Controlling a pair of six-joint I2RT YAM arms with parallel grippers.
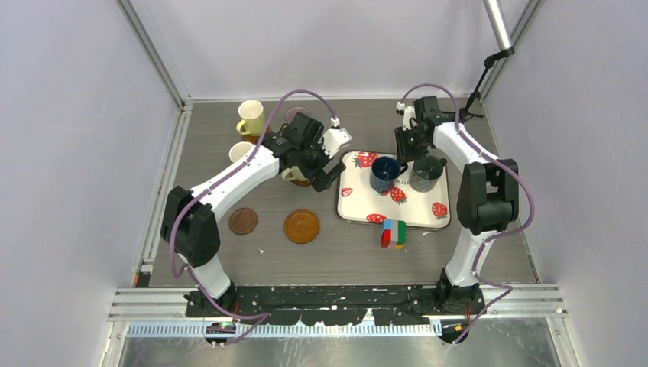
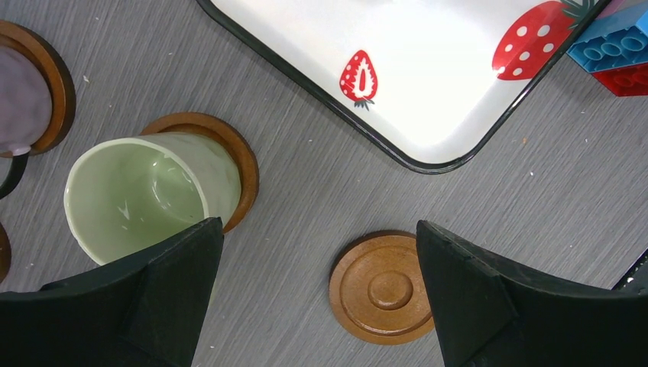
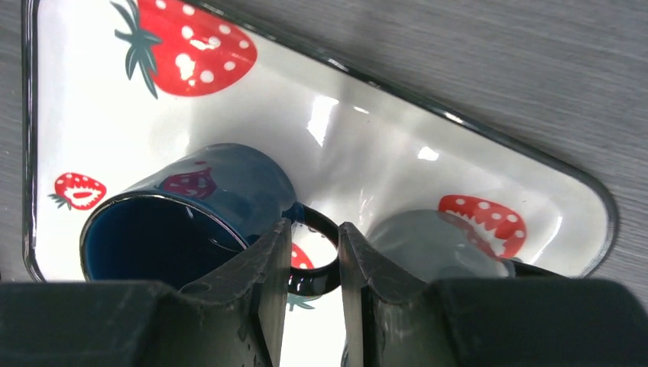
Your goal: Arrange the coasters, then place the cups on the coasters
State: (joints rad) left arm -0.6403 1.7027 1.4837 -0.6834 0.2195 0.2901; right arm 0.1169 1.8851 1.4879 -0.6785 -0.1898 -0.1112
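Lavender walls all round, grey wood-grain table (image 1: 344,256) below, and the action is on the strawberry tray (image 3: 76,122) under the right gripper (image 3: 313,226). Its jaws are drawn in narrow at the dark blue cup (image 3: 221,191), one finger on each side of its handle (image 3: 315,284). They look to be pinching it, though how firmly I can't say. The cup's body lies left of the fingers in the wrist view. The grey cup (image 3: 435,245) stands just beside them on the other side, also on the tray.

Over at the left gripper (image 2: 317,225), the jaws are spread wide and hold nothing. The green cup (image 2: 137,195) sits on its coaster right by one finger, and a bare light coaster (image 2: 382,287) lies just under the other. A dark coaster (image 1: 243,221) is free too, farther out from that gripper.

The job, as I read it, is to get blue off the tray. Rise straight up first, clear of the tray's rim and away from grey. A cup held by its handle will want to tip, so go slowly and keep it level. Set it square inside a free coaster's rim, minding the left arm near there.
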